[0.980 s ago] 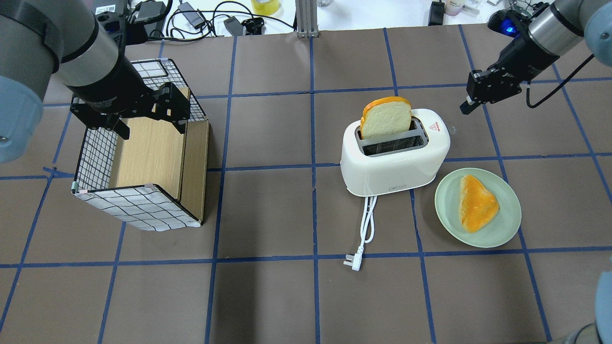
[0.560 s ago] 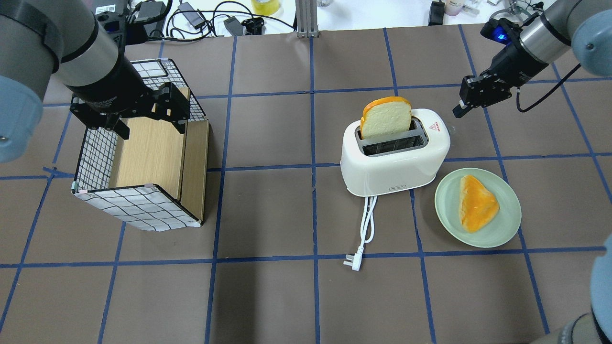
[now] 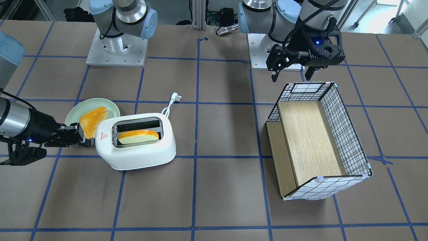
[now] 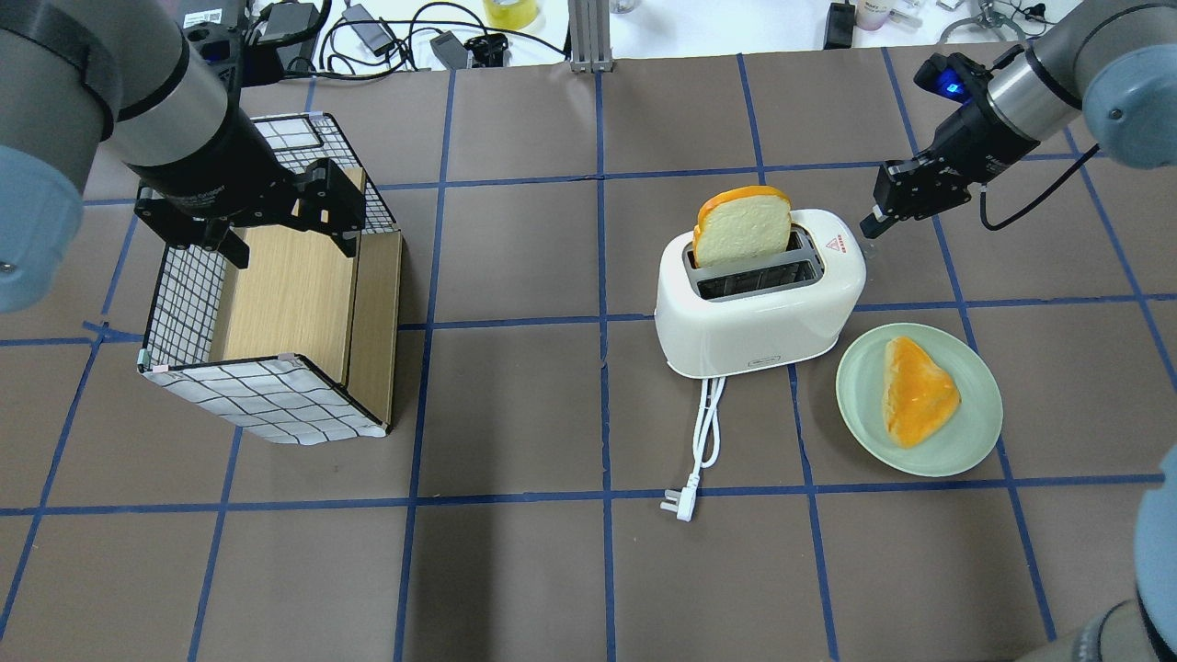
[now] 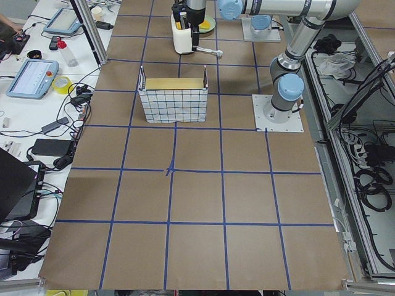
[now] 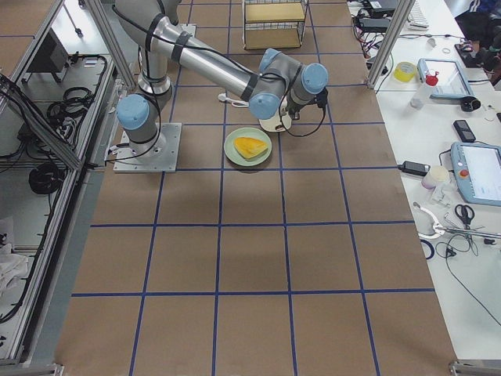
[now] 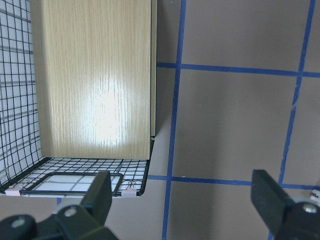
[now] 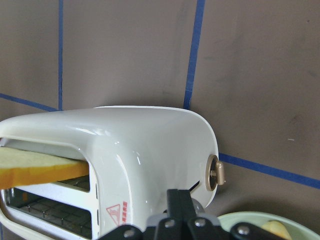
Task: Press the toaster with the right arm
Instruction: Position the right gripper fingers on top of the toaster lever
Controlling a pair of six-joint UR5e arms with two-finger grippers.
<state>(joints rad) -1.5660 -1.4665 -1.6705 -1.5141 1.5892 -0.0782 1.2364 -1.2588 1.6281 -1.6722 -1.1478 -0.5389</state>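
Observation:
The white toaster stands mid-table with a bread slice upright in its far slot. It also shows in the front view and the right wrist view, where a gold lever knob sits on its end face. My right gripper is shut and empty, tip low beside the toaster's right end, near the red triangle sticker. In the front view the right gripper is just short of that end. My left gripper is open above the checkered box.
A pale green plate with an orange-topped toast piece lies right of the toaster, close under the right arm. The toaster's white cord and plug trail toward the robot. The checkered box with its wood liner stands on the left.
My right gripper has moved down a little, near the toaster's right end. The left arm, toaster and bread have not moved.

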